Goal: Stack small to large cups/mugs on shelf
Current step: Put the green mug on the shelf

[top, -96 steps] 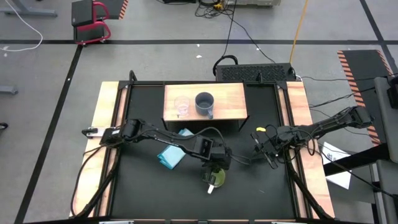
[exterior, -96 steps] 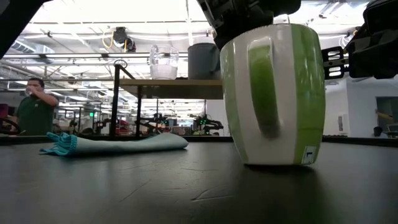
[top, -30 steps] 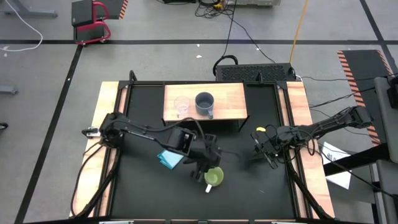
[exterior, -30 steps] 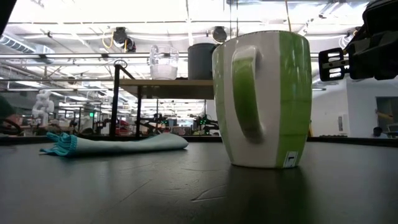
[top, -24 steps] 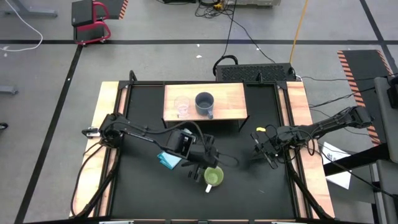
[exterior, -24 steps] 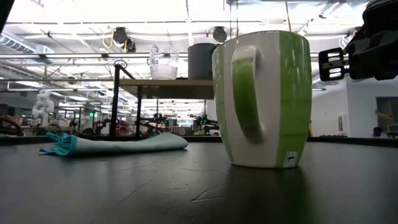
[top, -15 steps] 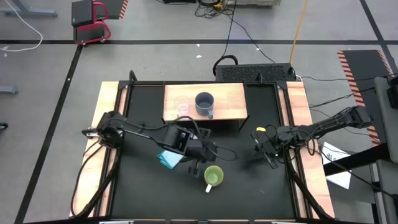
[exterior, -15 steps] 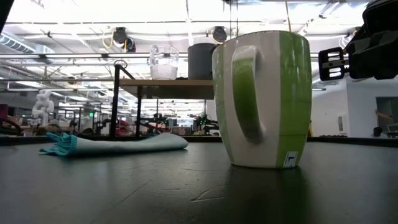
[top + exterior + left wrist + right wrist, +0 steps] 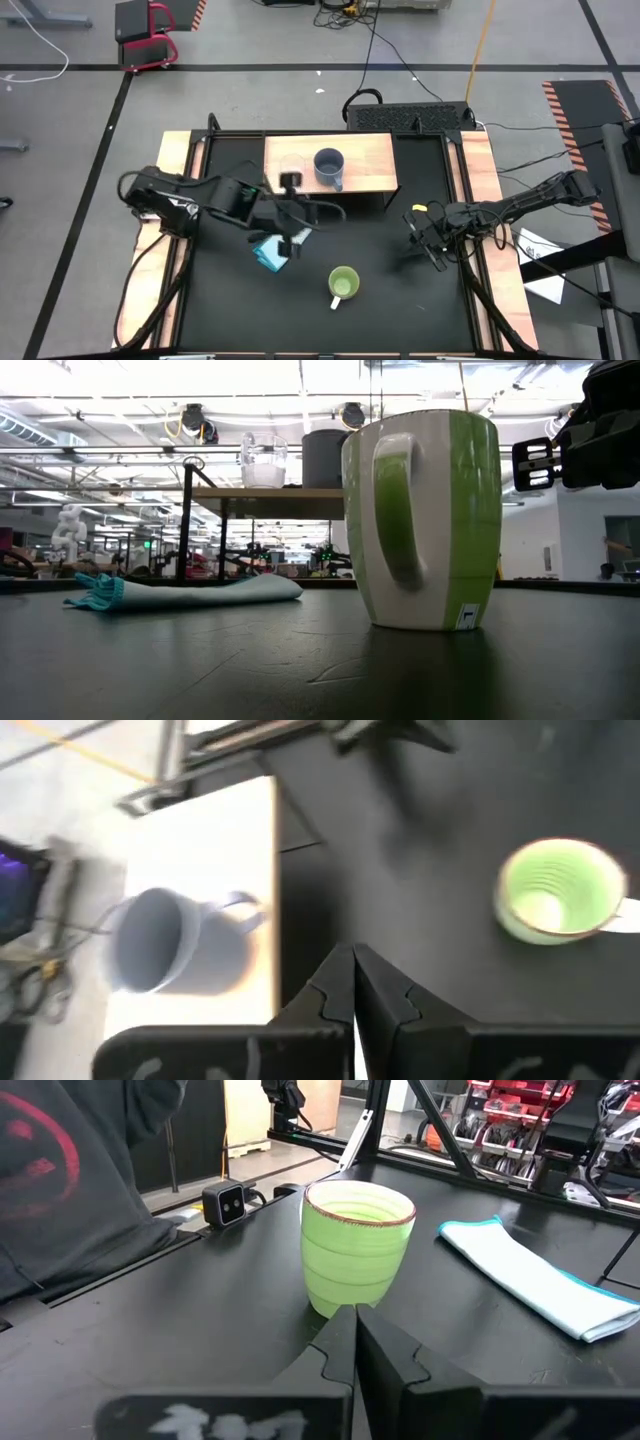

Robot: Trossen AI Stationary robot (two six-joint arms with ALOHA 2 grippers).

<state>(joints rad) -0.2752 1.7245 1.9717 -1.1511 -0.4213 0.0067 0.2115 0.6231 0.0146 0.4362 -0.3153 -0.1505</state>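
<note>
- The green mug [image 9: 343, 283] stood upright on the black table [image 9: 400, 300], alone in the open part toward the front, with its white handle pointing to the front edge.
- The shelf [image 9: 370, 165] sat at the back of the table, and on it the grey-blue mug [image 9: 329, 166] stood just beside the small glass cup [image 9: 291, 170], the two apart rather than nested.
- The left tool [image 9: 288, 232] hung over the blue cloth [image 9: 270, 252], between the shelf and the green mug; its fingers were pressed together and held nothing.
- From that tool the green mug lay toward the front and a little to the right, and the shelf lay the other way, toward the back.
- The right tool [image 9: 355, 1338] hovered near the right side of the table, its fingers also closed and empty, and it looked straight across at the green mug.
- Both tools seemed about equally near the green mug; the left one was nearer the shelf, so I judged it the better placed to carry the mug there.
- The mug's axis was vertical, so a grip on the rim from above looked the plain way in.
- Either tool would have to spread its fingers first.
</note>
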